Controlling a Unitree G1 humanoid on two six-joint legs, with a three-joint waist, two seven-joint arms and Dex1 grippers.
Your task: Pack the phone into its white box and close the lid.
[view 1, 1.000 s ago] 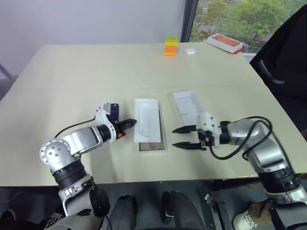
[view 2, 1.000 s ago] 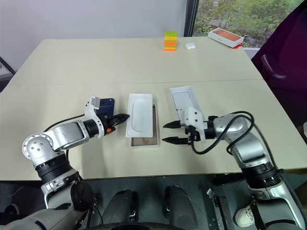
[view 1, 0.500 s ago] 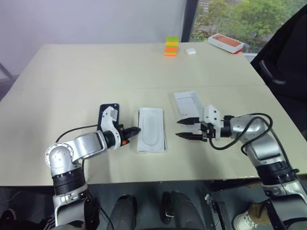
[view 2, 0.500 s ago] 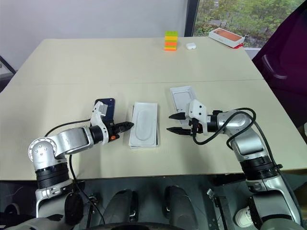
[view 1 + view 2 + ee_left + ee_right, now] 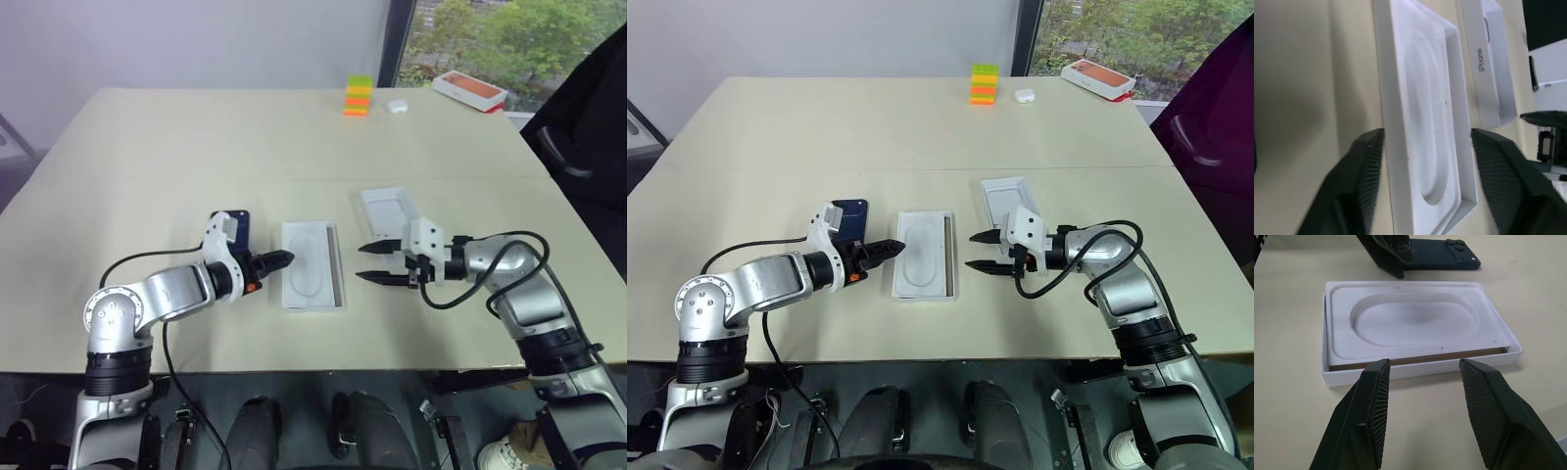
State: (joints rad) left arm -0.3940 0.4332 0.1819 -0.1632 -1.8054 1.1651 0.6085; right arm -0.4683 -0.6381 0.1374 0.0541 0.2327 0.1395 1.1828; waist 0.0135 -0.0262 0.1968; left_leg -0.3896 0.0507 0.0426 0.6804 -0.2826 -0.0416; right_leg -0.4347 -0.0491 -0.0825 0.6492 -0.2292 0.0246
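The white box (image 5: pixel 924 266) is lying flat on the beige desk (image 5: pixel 872 127), with a white insert (image 5: pixel 1410 325) carrying an oval recess sitting in it slightly askew, a strip of brown interior showing along one edge. The phone (image 5: pixel 849 217) is resting on the desk just beside the box, on the robot's left, partly hidden behind the left arm; in the right wrist view its dark back is facing up with the camera cluster at one corner. The lid (image 5: pixel 1007 202) is lying on the other side of the box, close to it but apart, open side up, and the word "iPhone" is reading along its side wall in the left wrist view.

The left end effector (image 5: pixel 887 248) is pointing at the box's left edge with its two fingers standing apart and holding nothing. The right end effector (image 5: pixel 982 251) is facing the box's right edge from the opposite side, its fingers (image 5: pixel 1371 411) also spread and empty. Nothing is lying between either end effector and the box.

At the far edge of the desk a small stack of green, yellow and orange blocks (image 5: pixel 983 83) is standing, with a small white case (image 5: pixel 1023 96) near it and an orange-topped box (image 5: pixel 1100 78) further right. A window behind the desk is showing green trees (image 5: pixel 509 39), and a dark chair (image 5: pixel 588 127) is standing at the right.
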